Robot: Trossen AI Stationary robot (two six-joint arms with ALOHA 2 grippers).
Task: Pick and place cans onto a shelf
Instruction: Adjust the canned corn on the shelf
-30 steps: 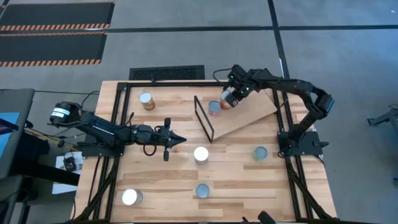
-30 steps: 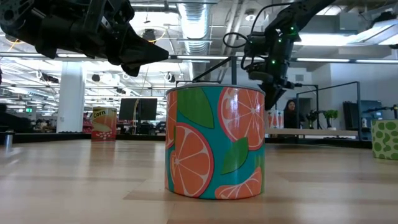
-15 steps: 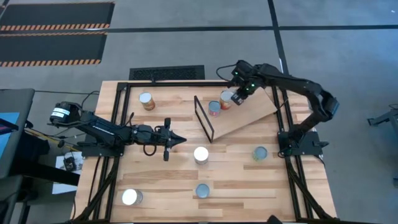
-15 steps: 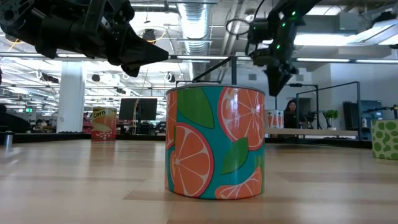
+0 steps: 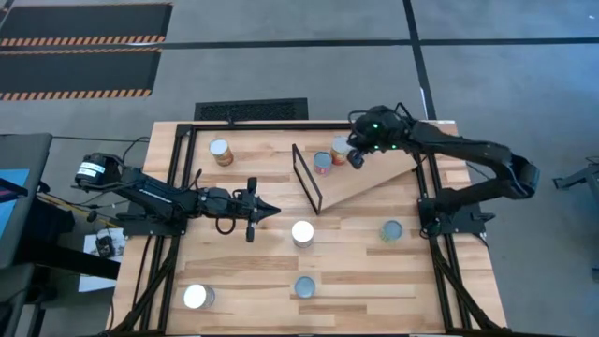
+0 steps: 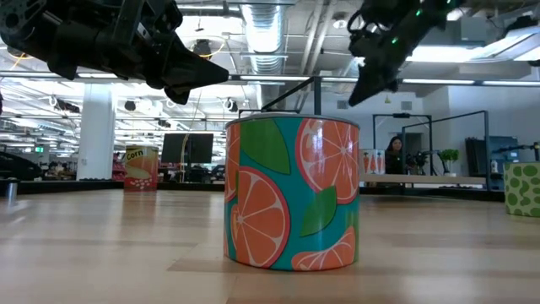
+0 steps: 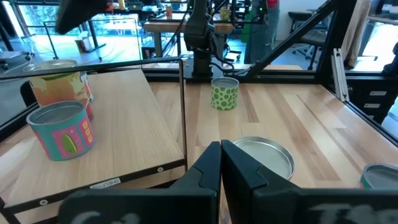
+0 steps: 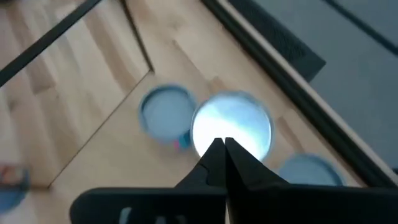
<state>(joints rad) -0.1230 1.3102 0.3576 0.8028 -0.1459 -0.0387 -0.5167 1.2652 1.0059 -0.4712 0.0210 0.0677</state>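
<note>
Cans: we count three on the shelf and five on the counter. Since earlier, our right gripper released its can, lifted away and pressed together; our left gripper stays pinched together.

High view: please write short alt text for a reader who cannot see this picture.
From above, the right gripper, shut and empty, hangs beside two cans standing on the tilted shelf. The left gripper, also shut, waits over the table, where five more cans stand apart.
</note>
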